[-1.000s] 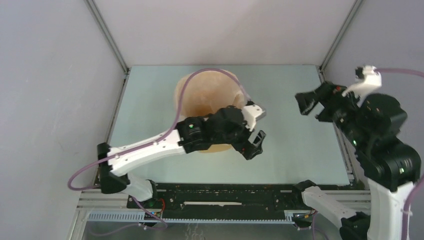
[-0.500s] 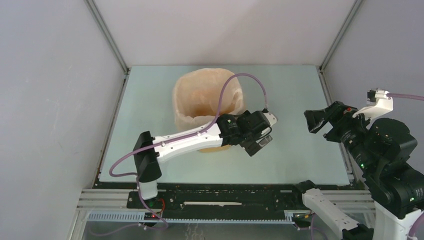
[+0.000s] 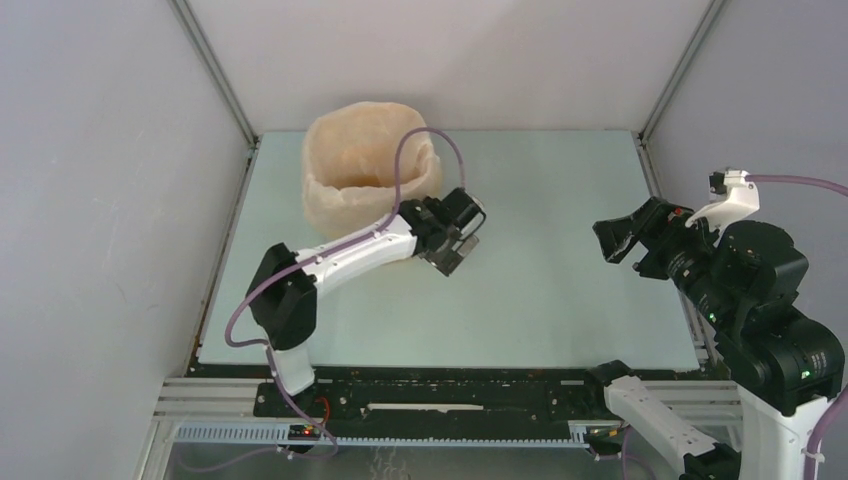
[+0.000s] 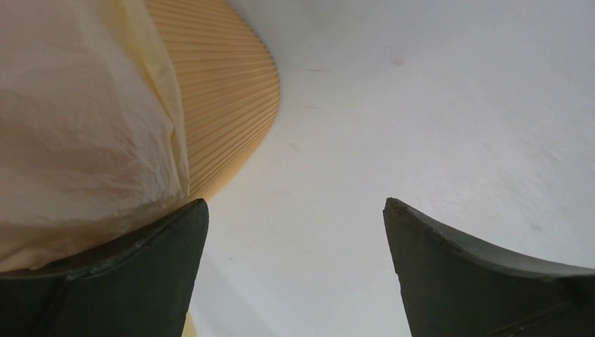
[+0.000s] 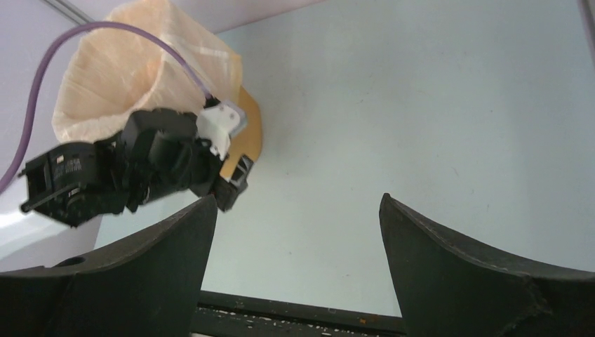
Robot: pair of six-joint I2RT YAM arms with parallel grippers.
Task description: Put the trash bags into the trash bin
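From above, trash bin [image 3: 368,170]: standing upright on the table [image 3: 560,300], its mouth glowing orange through the liner.
From above, trash bag [image 3: 335,205]: sitting inside the trash bin, with its wrinkly cream edge folding out over the rim and hanging down the outer walls.
From above, left gripper [image 3: 462,238]: hanging low just beside the trash bin's near-right side.
From above, right gripper [image 3: 612,240]: hovering well apart from the trash bin, far off to its right and pointing back toward it.
From above, purple cable [image 3: 420,140]: arching over the trash bin's right rim.
Left wrist, trash bin [image 4: 224,91]: showing its slotted orange band below the bag's hem.
Left wrist, trash bag [image 4: 77,126]: draping down the trash bin's wall, next to one finger; I cannot tell whether they are touching.
Left wrist, left gripper [image 4: 295,207]: holding its fingers spread wide, gripping nothing, with bare table lying between them.
Right wrist, right gripper [image 5: 298,200]: keeping its fingers spread too, pinching nothing.
Right wrist, trash bin [image 5: 249,133]: peeking out orange beneath the bag [image 5: 133,77], beyond the left arm's black wrist [image 5: 140,168].
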